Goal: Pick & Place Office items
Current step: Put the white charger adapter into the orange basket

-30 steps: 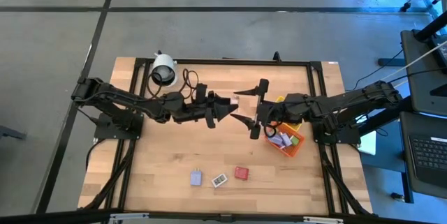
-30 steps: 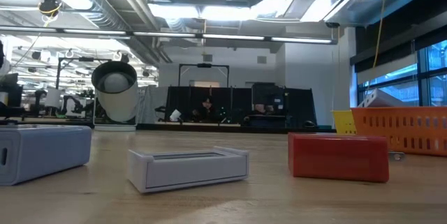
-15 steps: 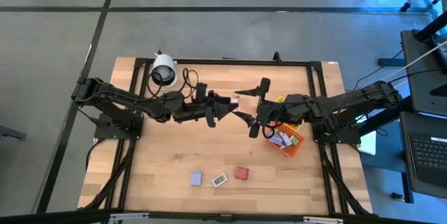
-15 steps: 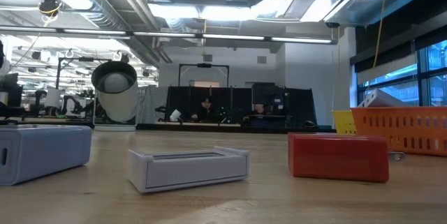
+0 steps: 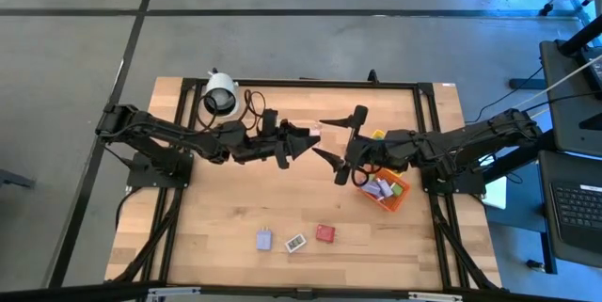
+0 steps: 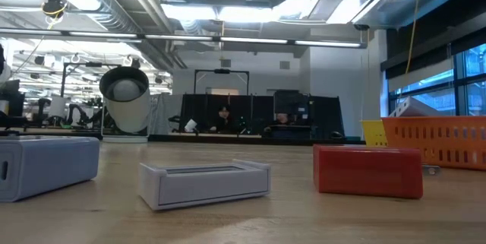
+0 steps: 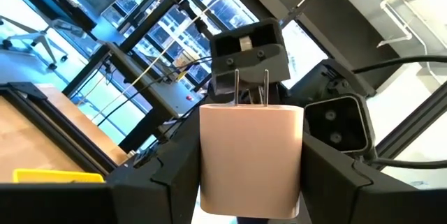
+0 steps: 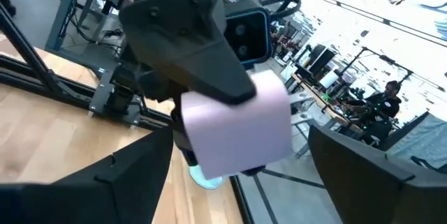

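Here, largest first.
Table (image 5: 216,236): bare wood along the left edge and across the middle.
Orange bin (image 5: 400,194): near the right edge, small pieces inside.
Left gripper (image 5: 303,138): raised mid-table, fingers clamped on a pink plug block (image 7: 251,158), prongs outward.
Right gripper (image 5: 329,142): facing it, jaws spread wide around that block, just beside it.
Front edge: lavender block (image 5: 265,239), white piece (image 5: 295,243), red block (image 5: 325,233), well apart from both arms.
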Robot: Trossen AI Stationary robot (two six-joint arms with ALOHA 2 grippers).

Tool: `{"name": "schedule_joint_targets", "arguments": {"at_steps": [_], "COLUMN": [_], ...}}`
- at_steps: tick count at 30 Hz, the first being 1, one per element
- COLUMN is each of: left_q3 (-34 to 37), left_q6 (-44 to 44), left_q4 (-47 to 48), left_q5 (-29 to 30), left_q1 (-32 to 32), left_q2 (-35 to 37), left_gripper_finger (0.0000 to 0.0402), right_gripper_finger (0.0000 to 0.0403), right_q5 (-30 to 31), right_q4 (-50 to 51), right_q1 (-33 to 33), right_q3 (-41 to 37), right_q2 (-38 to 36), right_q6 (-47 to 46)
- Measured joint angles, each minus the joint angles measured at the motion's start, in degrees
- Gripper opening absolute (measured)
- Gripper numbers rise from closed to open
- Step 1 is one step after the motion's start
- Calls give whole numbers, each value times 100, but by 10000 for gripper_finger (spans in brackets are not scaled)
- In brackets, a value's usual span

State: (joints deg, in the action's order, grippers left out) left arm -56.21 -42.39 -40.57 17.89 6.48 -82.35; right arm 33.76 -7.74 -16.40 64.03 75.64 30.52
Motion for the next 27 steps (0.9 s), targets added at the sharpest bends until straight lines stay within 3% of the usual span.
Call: {"name": "schedule_joint_targets", "arguments": {"at_steps": [9,27], "left_q3": [0,4], "left_q6": [-35,-248], "left_q4": [10,-3], "left_q5": [-2,61], "left_q1": [7,4], "left_q2": [0,-4], "left_gripper_finger": [194,194], "right_gripper_finger": [310,213], "right_q5": [-444,-514], "right_q4": [-34,-16], "right_q1": [7,11], "right_q3": [0,2], "right_q2": [-9,-13], "right_q6": [-48,-409]}}
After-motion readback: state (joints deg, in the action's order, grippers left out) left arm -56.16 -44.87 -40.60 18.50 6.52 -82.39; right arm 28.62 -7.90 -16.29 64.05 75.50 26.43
